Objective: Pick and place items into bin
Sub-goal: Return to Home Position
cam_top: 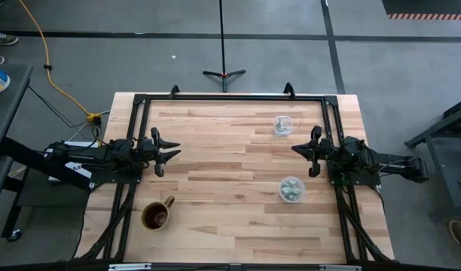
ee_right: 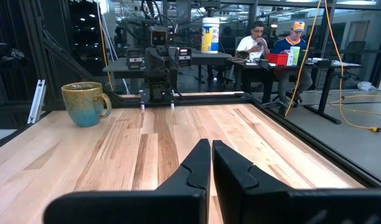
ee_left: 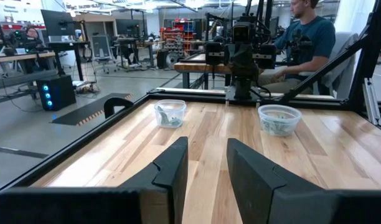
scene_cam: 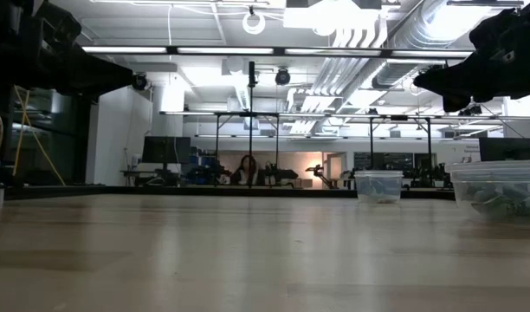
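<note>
Two small clear tubs stand on the wooden table at its right: one toward the far edge (cam_top: 282, 125), one nearer (cam_top: 292, 189). Both hold pale green-silver shiny bits, which also show through the tub walls in the left wrist view (ee_left: 170, 116) (ee_left: 277, 124). I see no loose bits on the table. My left gripper (cam_top: 175, 150) hovers open and empty over the table's left side. My right gripper (cam_top: 295, 149) hovers shut and empty between the two tubs, near the right edge. In their own views, the left fingers (ee_left: 207, 146) stand apart and the right fingers (ee_right: 211, 149) stand together.
A brown-and-teal mug (cam_top: 157, 215) stands upright at the near left and also shows in the right wrist view (ee_right: 86, 103). A black frame rail (cam_top: 230, 98) runs around the table. The middle of the table is bare wood. People sit at desks beyond the table.
</note>
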You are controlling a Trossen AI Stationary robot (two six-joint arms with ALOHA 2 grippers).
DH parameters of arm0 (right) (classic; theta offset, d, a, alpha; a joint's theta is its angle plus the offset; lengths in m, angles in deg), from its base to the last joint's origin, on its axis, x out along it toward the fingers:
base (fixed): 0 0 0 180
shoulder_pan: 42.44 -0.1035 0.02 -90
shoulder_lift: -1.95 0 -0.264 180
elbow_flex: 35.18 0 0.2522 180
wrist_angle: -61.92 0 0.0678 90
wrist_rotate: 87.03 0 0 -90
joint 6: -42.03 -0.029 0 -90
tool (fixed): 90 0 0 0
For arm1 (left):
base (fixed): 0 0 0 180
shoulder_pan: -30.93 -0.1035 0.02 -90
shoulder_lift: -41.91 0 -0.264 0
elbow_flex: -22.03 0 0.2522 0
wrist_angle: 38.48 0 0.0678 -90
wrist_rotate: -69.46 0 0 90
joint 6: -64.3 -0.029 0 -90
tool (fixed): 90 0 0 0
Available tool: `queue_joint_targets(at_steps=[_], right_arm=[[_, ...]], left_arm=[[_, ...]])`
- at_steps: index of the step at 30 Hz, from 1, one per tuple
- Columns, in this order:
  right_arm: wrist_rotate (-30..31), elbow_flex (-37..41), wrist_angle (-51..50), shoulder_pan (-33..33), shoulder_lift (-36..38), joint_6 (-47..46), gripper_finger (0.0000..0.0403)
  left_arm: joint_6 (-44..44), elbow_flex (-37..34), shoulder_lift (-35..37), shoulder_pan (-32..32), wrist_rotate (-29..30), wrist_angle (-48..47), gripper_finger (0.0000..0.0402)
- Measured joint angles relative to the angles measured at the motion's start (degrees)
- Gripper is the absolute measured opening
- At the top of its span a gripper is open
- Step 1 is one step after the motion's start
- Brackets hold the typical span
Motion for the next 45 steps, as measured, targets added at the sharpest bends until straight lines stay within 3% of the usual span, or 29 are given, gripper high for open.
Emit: queue_joint_targets(at_steps=[45], right_arm=[[0.0, 0.0, 0.0, 0.0, 0.0, 0.0, 0.0007]], left_arm=[[0.0, 0.0, 0.0, 0.0, 0.0, 0.0, 0.0147]])
